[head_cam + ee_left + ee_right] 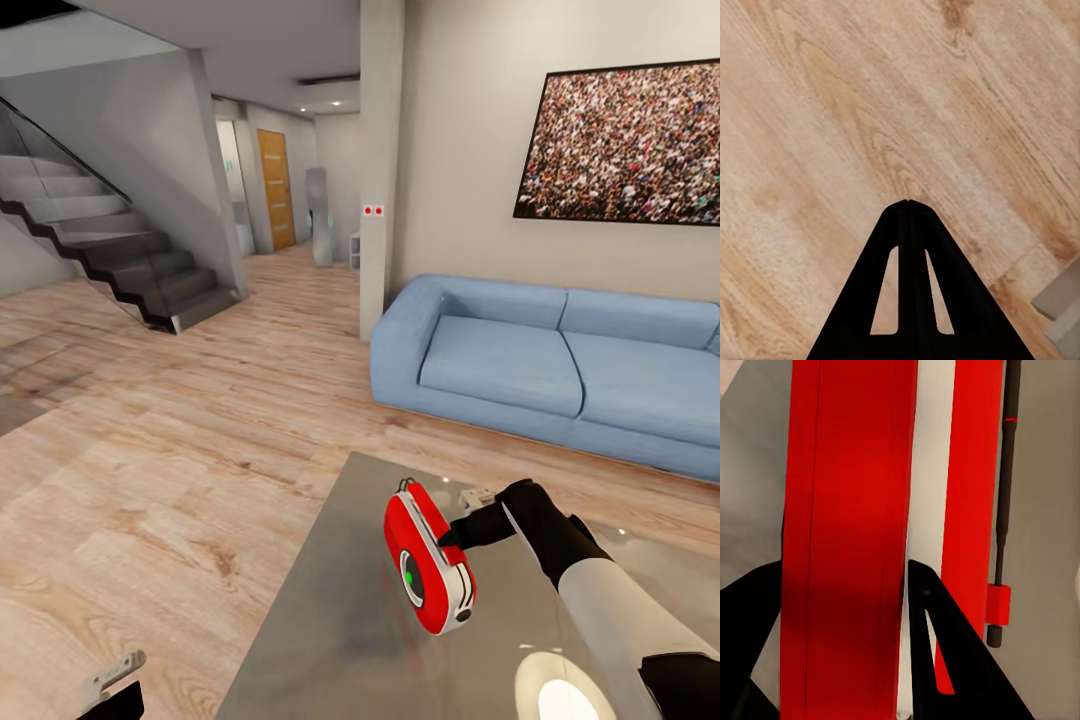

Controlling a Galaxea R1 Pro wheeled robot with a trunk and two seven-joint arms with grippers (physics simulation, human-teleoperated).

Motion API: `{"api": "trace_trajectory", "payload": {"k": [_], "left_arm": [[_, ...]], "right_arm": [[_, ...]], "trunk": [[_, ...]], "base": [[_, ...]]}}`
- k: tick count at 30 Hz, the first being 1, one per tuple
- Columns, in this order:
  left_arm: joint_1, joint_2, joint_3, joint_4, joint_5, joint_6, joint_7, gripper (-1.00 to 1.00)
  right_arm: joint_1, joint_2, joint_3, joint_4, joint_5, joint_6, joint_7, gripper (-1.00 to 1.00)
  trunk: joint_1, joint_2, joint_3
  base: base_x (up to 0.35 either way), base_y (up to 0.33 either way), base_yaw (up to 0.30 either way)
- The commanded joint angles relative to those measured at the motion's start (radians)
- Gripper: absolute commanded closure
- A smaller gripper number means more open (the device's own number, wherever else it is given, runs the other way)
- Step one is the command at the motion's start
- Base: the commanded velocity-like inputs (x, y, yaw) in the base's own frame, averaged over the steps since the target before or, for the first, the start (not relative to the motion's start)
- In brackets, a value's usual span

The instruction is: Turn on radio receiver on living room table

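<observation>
At lower centre of the head view, my right jaws (pixel 447 537) are clamped on the radio receiver (pixel 428 562), raised over the desk (pixel 330 610), its long axis running along them; left jaws (pixel 907 202) together.

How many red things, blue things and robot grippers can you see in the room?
Red: 1, the radio receiver on the grey table.
Blue: 1, the sofa.
Grippers: 2, the right gripper against the radio, the left gripper over the wooden floor.
Total: 4.
</observation>
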Motion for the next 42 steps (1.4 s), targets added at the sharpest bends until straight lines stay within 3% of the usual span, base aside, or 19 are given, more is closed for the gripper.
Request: {"api": "trace_trajectory", "payload": {"k": [1,21,32,42], "left_arm": [[0.000,0.000,0.000,0.000,0.000,0.000,0.000,1.00],[0.000,-0.001,0.000,0.000,-0.001,-0.002,0.002,1.00],[0.000,-0.001,0.000,0.000,0.000,-0.002,0.002,1.00],[0.000,-0.001,0.000,0.000,-0.001,-0.001,0.002,1.00]], "right_arm": [[0.000,0.000,-0.001,0.000,-0.008,0.002,0.000,1.00],[0.000,0.000,-0.001,0.000,-0.008,0.003,0.000,1.00],[0.000,0.000,-0.001,0.000,-0.008,0.003,0.000,1.00],[0.000,0.000,-0.001,0.000,-0.008,0.003,0.000,1.00]], "trunk": [[0.004,-0.007,-0.003],[0.081,-0.147,-0.066],[0.081,-0.147,-0.066],[0.119,-0.217,-0.097]], "base": [[0.000,0.000,0.000],[0.000,0.000,0.000],[0.000,0.000,0.000],[0.000,0.000,0.000]]}}
